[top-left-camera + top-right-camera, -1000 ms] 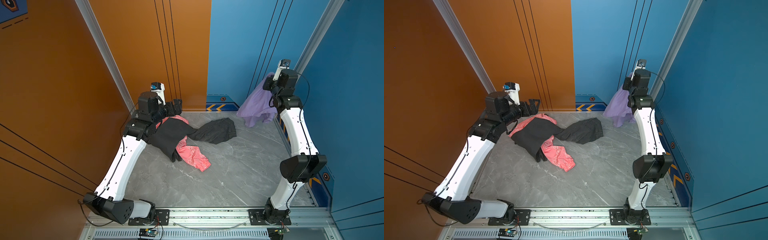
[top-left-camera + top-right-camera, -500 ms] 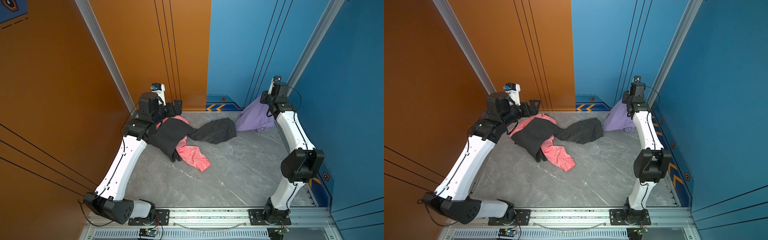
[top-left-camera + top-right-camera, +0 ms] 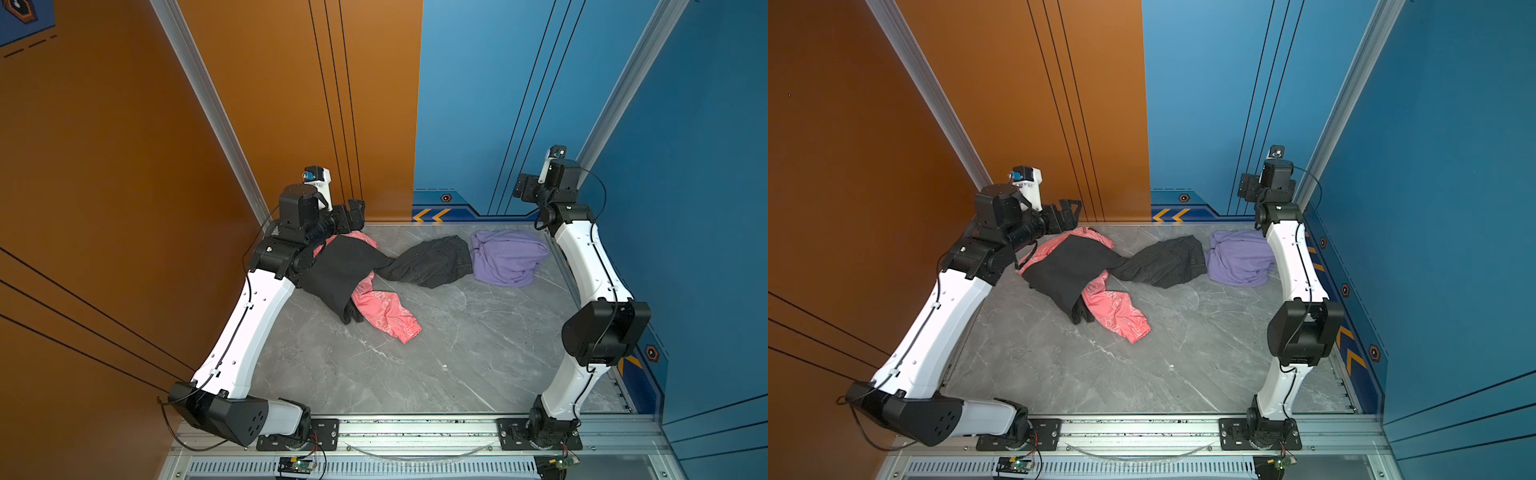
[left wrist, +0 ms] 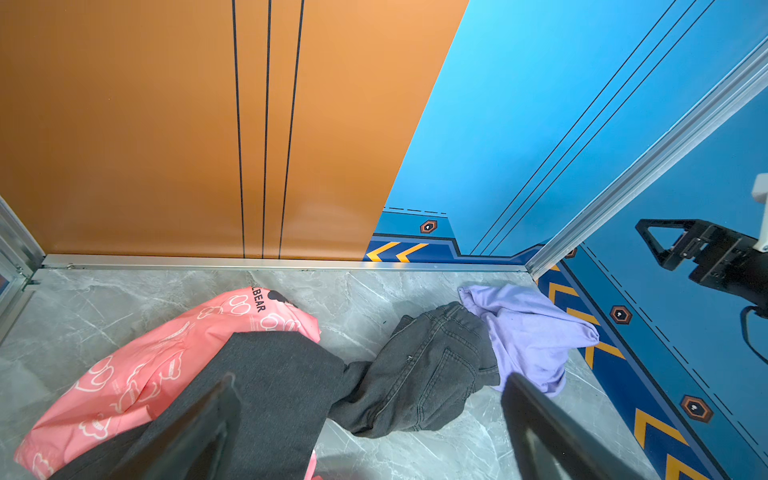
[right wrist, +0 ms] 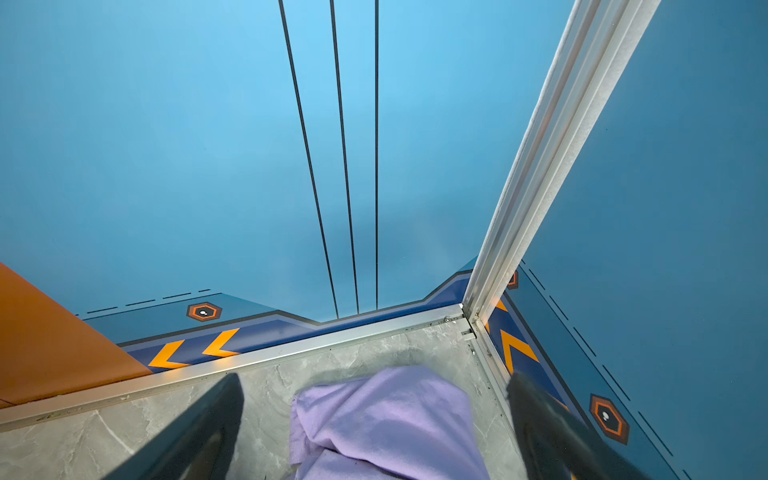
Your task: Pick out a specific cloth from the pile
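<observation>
The cloth (image 3: 507, 257) (image 3: 1237, 258), plain lavender, lies crumpled on the grey table at the back right corner. Its left edge touches the dark grey denim garment (image 3: 432, 262). The pile (image 3: 349, 270) (image 3: 1075, 270) holds a black garment over a coral-pink printed one (image 3: 384, 311), with the denim one at its right. My right gripper (image 3: 524, 190) (image 5: 376, 377) hangs open above the cloth (image 5: 386, 419), holding nothing. My left gripper (image 3: 354, 212) (image 4: 370, 378) stays open above the pile's back left end, empty. The left wrist view shows the cloth (image 4: 528, 328) beside the denim.
The orange wall (image 3: 270, 104) and blue wall (image 3: 490, 104) rise right behind the table's back edge, and a blue side wall (image 3: 685, 208) stands close on the right. An aluminium rail (image 3: 415, 428) runs along the front. Bare grey tabletop (image 3: 436, 365) lies in front of the garments.
My right gripper came down with the lavender cloth, opened and let it go; the cloth now lies on the table and the gripper hangs above it. The left arm has not moved.
</observation>
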